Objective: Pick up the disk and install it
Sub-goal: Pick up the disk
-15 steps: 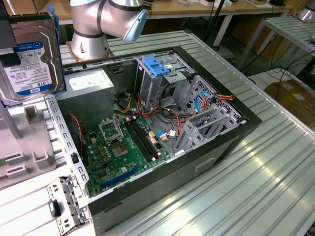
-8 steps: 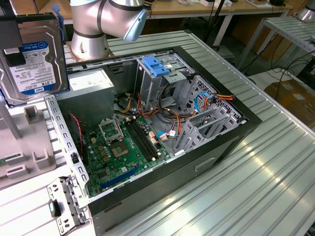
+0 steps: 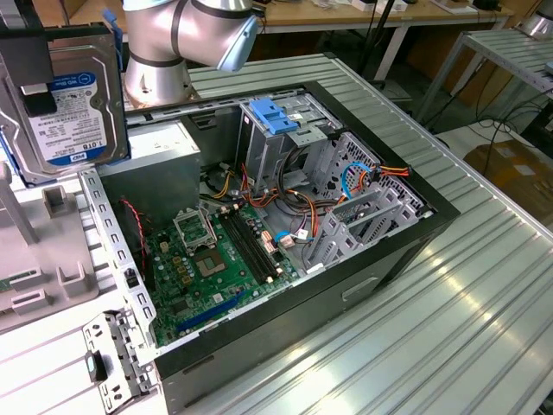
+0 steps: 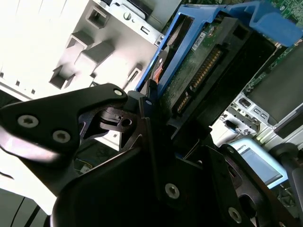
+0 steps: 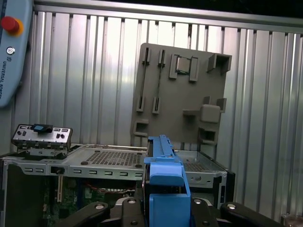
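Over the ribbed metal table [image 3: 484, 328], upper left in the exterior view, my gripper [image 4: 154, 111] clamps the disk [image 3: 65, 95], long axis upright.

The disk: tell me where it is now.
In the exterior view's upper left, the disk hangs above the grey fixture tray, beside the open computer case, clamped in the gripper.

- The gripper [image 4: 156, 123], black with bright screw heads, is clamped on one end of the disk [image 4: 199, 61], which juts away from it.
- The disk shows its green circuit-board face (a row of gold connector pins runs beside a dark edge), framed by the light-blue carrier [image 4: 173, 42].
- Beyond the disk lies a pale grey moulded tray [image 4: 90, 52] with raised blocks and slots.
- On the gripper's other side sits a light-blue handheld device [image 4: 258, 163] with a screen.
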Action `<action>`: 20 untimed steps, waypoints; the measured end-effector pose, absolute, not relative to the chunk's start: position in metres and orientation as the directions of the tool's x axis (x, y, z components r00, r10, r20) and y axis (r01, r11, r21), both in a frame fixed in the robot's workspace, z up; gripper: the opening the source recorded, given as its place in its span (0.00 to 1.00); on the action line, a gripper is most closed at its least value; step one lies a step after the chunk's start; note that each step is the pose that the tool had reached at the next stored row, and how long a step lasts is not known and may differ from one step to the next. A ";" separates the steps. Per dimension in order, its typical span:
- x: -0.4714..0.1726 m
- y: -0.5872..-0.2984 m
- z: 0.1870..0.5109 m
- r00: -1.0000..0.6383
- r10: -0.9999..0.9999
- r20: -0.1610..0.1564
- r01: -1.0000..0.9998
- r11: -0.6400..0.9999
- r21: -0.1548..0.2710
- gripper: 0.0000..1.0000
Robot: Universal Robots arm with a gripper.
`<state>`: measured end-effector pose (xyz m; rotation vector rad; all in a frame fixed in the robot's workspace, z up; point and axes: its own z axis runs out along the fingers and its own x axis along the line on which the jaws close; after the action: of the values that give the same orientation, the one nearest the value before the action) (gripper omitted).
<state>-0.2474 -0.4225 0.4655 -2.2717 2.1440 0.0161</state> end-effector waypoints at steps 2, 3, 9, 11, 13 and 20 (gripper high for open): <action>-0.245 -0.423 0.465 0.058 -0.998 -0.020 -0.998 -0.058 -0.006 0.36; -0.244 -0.423 0.466 0.058 -0.998 -0.020 -0.998 -0.058 -0.006 0.36; -0.238 -0.424 0.465 0.058 -0.998 -0.020 -0.998 -0.058 -0.005 0.36; -0.235 -0.425 0.466 0.058 -0.998 -0.020 -0.998 -0.058 -0.005 0.36; -0.233 -0.425 0.466 0.058 -0.998 -0.020 -0.998 -0.058 -0.005 0.36; -0.225 -0.427 0.466 0.058 -0.998 -0.020 -0.998 -0.058 -0.004 0.36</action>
<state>-0.2252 -0.4266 0.4655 -2.2724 2.1449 0.0179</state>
